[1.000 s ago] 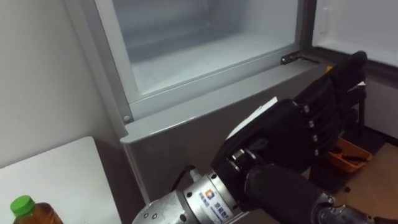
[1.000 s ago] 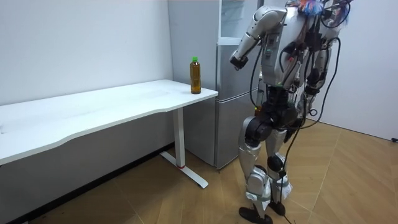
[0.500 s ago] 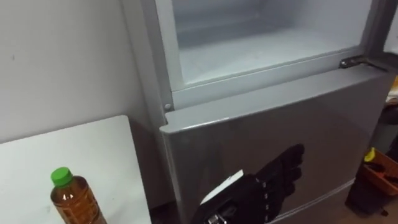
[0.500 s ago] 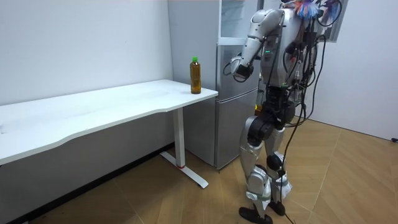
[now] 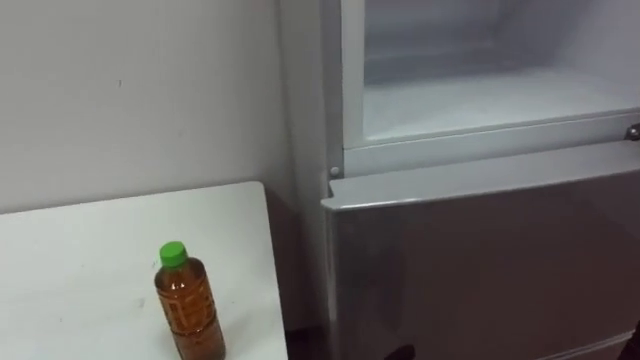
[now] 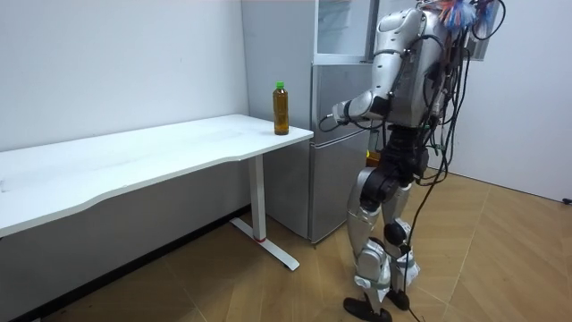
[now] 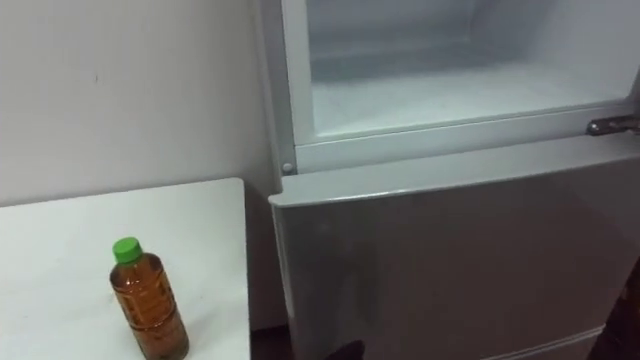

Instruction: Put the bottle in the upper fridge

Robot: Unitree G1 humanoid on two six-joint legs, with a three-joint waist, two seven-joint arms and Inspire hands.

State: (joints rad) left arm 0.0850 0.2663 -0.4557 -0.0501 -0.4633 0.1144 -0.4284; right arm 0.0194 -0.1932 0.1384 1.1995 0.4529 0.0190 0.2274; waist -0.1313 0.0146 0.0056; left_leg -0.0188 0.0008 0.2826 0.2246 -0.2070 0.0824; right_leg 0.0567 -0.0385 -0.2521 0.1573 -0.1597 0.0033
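Note:
A bottle of brown drink with a green cap stands upright near the right end of the white table, close to its edge; it is also in the room view, bottle. Right of the table is the grey fridge, whose upper compartment stands open with a bare white shelf inside. I stand facing the fridge. My left hand is held out low before the lower fridge door, fingers straight, holding nothing. A dark fingertip shows at the bottom edge.
The lower fridge door is shut. A narrow gap separates the table's edge from the fridge's side. A metal hinge sits at the right end of the upper compartment's sill. Wooden floor lies behind me.
My left hand has dropped from the upper compartment's height to in front of the lower door. The head camera has swung left, bringing the bottle and table further into the picture.

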